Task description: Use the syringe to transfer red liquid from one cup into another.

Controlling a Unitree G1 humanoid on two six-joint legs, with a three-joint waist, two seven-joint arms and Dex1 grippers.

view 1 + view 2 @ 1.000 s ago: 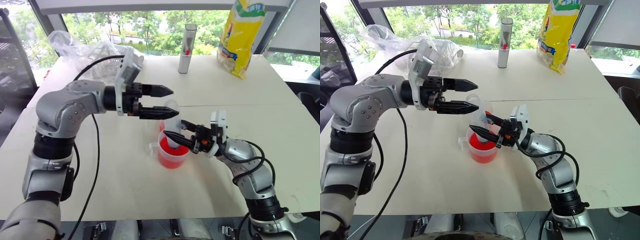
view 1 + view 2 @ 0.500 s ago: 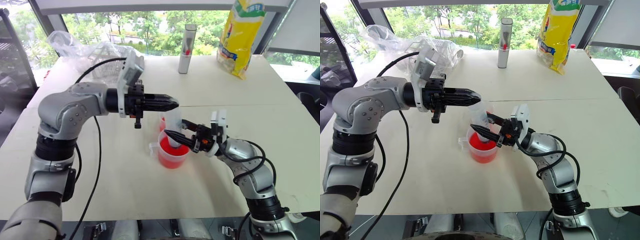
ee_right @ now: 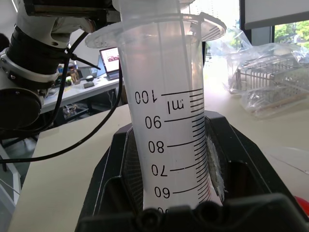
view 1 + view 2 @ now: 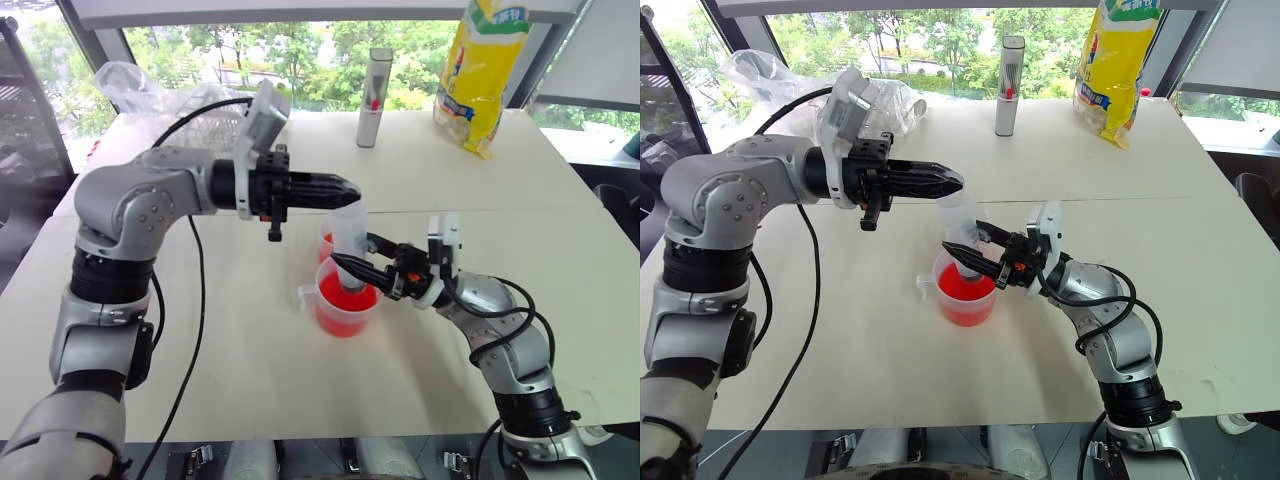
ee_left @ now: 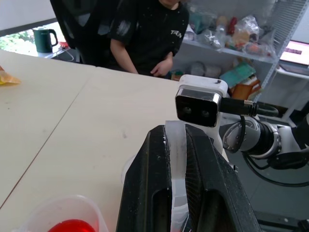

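The clear syringe (image 4: 348,235) stands upright with its tip down in the handled cup (image 4: 308,294), which holds red liquid (image 4: 338,314). My left gripper (image 4: 352,188) reaches in level from the left and is shut on the plunger top; the pale plunger piece (image 5: 176,159) sits between its black fingers. My right gripper (image 4: 345,266) is shut on the lower barrel, just above the cup's rim. The barrel's black marks (image 3: 169,135) face the right wrist camera. The small handleless cup (image 4: 326,243) stands just behind the handled one, with some red in it.
At the table's far edge stand a grey upright tube with a red mark (image 4: 374,97) and a yellow bag (image 4: 483,70). A crumpled plastic bag over a wire basket (image 4: 190,105) lies at the back left. A person in black (image 5: 145,29) sits beyond the table.
My left gripper was open around the syringe's top and has closed on the plunger. The right gripper keeps its hold on the barrel in the same place.
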